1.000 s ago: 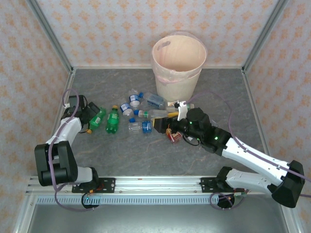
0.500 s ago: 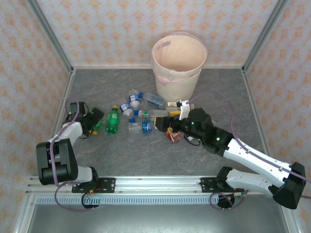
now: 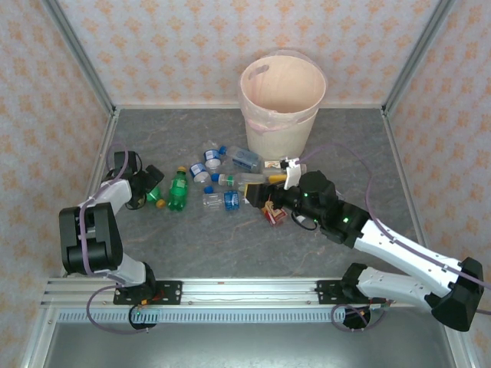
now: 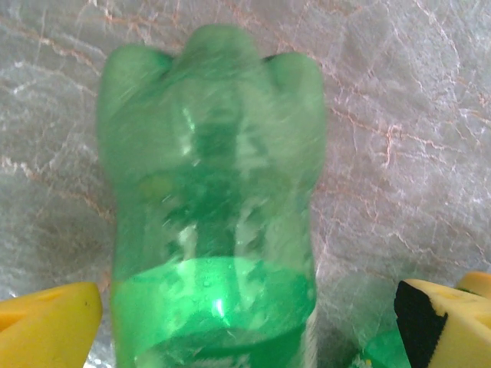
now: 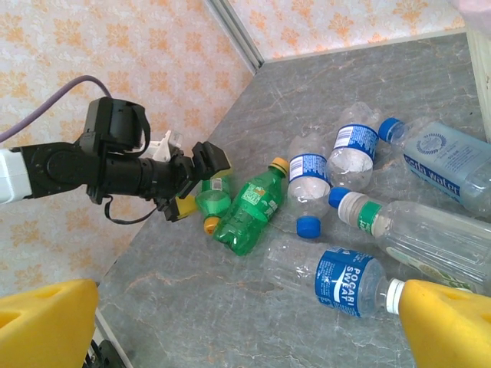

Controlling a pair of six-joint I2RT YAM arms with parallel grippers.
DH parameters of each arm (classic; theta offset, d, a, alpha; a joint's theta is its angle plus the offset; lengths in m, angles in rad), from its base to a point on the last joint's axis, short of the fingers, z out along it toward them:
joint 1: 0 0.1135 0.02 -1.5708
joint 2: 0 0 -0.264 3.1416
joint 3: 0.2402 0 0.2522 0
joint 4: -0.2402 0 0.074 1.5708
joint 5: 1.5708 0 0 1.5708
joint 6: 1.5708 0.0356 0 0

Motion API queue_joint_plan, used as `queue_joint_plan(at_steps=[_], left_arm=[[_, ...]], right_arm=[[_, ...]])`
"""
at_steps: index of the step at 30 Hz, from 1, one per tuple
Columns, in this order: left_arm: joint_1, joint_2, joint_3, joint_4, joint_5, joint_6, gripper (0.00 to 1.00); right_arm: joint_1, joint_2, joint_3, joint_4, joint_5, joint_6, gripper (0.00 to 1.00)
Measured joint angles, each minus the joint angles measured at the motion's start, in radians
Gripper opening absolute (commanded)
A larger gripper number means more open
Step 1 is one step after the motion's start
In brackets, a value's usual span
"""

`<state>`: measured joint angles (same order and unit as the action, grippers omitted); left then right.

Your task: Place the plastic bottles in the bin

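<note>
As my left arm has drawn in lower over the past second, the entries stand as follows, left to right.

Item: my left pincer (image 3: 144,189). It is spread to its full width and holds nothing. Its yellow fingers (image 4: 46,326) stand either side of a green bottle (image 4: 211,192) lying on the desk (image 3: 215,245); I cannot tell whether they touch it. Change: the pincer has gone from above this bottle to straddling it. Judgement: the grasp is lined up and only the closing remains.

Item: second green bottle (image 3: 178,190). It lies flat near the first, yellow cap toward the back.

Item: clear bottles (image 3: 222,180), with blue caps and labels. They form a loose cluster mid-desk, between the green pair and the bin, some touching.

Item: my right pincer (image 3: 261,186). It is likewise wide apart and empty, hovering at the cluster's right edge, hardly shifted in the last second. A blue-labelled bottle (image 5: 345,280) lies nearest it.

Item: orange-red object (image 3: 272,213). It sits beside my right wrist, partly hidden.

Item: bin (image 3: 280,130). It stands upright at the back of the desk, pink liner (image 3: 265,123) at the rim. Contents: what I see of the inside is liner and no bottle. Judgement: the task is at its start, with every bottle listed on the desk.
</note>
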<state>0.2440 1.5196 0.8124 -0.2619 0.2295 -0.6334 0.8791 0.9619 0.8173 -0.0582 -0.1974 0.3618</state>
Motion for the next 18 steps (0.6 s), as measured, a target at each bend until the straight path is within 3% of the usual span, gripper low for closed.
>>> queue_joint_plan(at_steps=[5,13,15,18], left_arm=[[0.0,0.091,0.079,-0.028,-0.025,0.006,0.94],[0.0,0.121,0.085,-0.045,-0.033,0.006,0.75],[0.0,0.121,0.084,-0.047,-0.037,0.01,0.66],[0.0,0.108,0.082,-0.05,-0.048,0.01,0.64]], right_arm=[[0.0,-0.01,0.0,0.0,0.001,0.0,1.0],[0.0,-0.025,0.0,0.0,0.015,0.0,1.0],[0.0,-0.029,0.0,0.0,0.016,0.0,1.0],[0.0,-0.03,0.0,0.0,0.016,0.001,1.0]])
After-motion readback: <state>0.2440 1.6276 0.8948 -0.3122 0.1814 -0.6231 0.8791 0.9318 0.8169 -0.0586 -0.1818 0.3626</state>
